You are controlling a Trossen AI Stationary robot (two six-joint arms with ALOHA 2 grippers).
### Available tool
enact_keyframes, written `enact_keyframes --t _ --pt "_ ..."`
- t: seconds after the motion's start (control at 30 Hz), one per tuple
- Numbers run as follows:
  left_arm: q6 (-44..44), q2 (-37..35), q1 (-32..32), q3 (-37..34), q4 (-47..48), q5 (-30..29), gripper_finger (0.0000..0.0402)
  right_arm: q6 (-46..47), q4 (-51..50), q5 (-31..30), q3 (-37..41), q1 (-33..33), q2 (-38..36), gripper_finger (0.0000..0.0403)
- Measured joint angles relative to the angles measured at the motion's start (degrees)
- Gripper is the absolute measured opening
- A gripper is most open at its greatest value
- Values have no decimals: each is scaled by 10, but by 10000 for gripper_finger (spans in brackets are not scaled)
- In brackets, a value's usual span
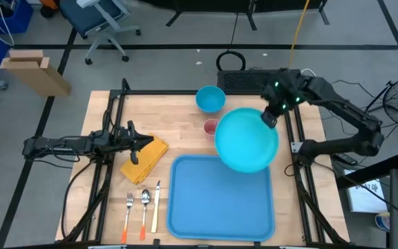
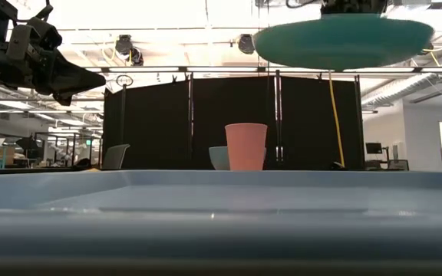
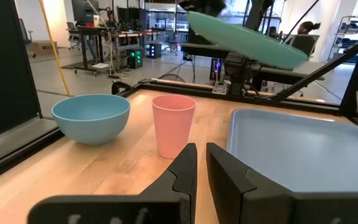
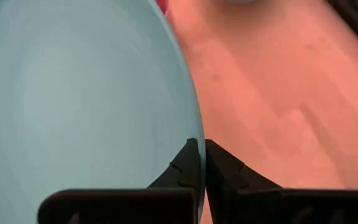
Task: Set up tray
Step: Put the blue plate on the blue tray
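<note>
The large blue tray (image 1: 221,200) lies flat at the table's near middle. Above its far right corner hangs a round turquoise plate (image 1: 247,139), lifted high, with my right gripper (image 1: 271,117) shut on its far right rim. It also shows in the low view as the plate (image 2: 344,42) and in the left wrist view as the plate (image 3: 247,40). My left gripper (image 1: 144,142) waits level at the table's left, above a yellow cloth (image 1: 146,158), its fingers (image 3: 201,168) nearly together with nothing between them. My right gripper pinches the plate's rim (image 4: 188,134) between its two fingers, one on the upper face and one beneath. The fingers slant down from the table's far right. The plate is lifted clear of table and tray, roughly level, reaching out from the fingers toward the table's left.
A blue bowl (image 1: 211,99) and a pink cup (image 1: 210,127) stand on the wood at the far middle. A fork (image 1: 128,216), a spoon (image 1: 144,213) and a knife (image 1: 156,206) lie left of the tray. Black frame rails run along both table sides.
</note>
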State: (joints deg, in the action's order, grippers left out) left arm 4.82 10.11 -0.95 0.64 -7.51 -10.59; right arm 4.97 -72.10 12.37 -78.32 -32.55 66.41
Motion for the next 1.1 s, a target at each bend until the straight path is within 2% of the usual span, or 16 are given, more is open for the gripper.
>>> enact_keyframes --t 0.23,0.53,0.8,0.93,1.1 --pt "2 0 0 0 0 0 35 86 44 -65 54 174 2 0" --pt "14 0 0 0 0 1 35 124 214 -50 210 311 3 0" --pt "14 0 0 0 0 1 35 186 303 -37 315 354 3 0" --pt "14 0 0 0 0 1 35 201 350 -34 334 361 5 0" --pt "14 0 0 0 0 1 35 206 345 -34 353 378 26 0"
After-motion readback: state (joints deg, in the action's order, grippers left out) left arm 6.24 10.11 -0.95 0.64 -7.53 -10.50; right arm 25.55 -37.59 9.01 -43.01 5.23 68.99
